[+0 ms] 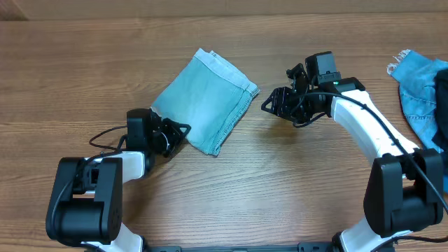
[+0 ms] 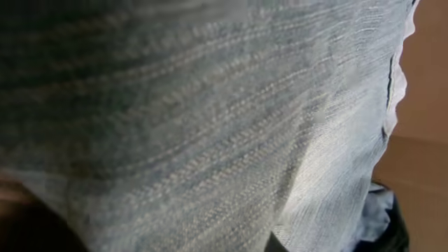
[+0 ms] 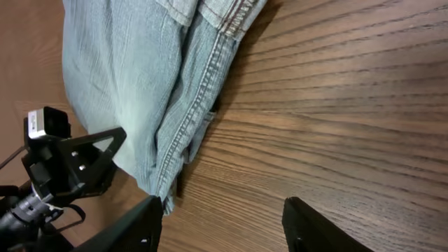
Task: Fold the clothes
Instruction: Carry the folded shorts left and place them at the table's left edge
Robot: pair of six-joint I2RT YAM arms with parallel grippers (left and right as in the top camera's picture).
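The folded pale-blue denim jeans (image 1: 206, 101) lie on the brown wooden bench (image 1: 84, 77). The left arm's fingers (image 1: 176, 131) meet the jeans' near corner; whether they grip cannot be told. The right arm's fingers (image 3: 136, 222) stand apart, empty, beside the jeans.

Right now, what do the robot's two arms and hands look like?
The left arm and right arm both have white tubular links between bulky black joint housings, with thin black cables looping alongside. The left hand and right hand are black, with skeletal triangular finger frames. The left hand carries a small white label.
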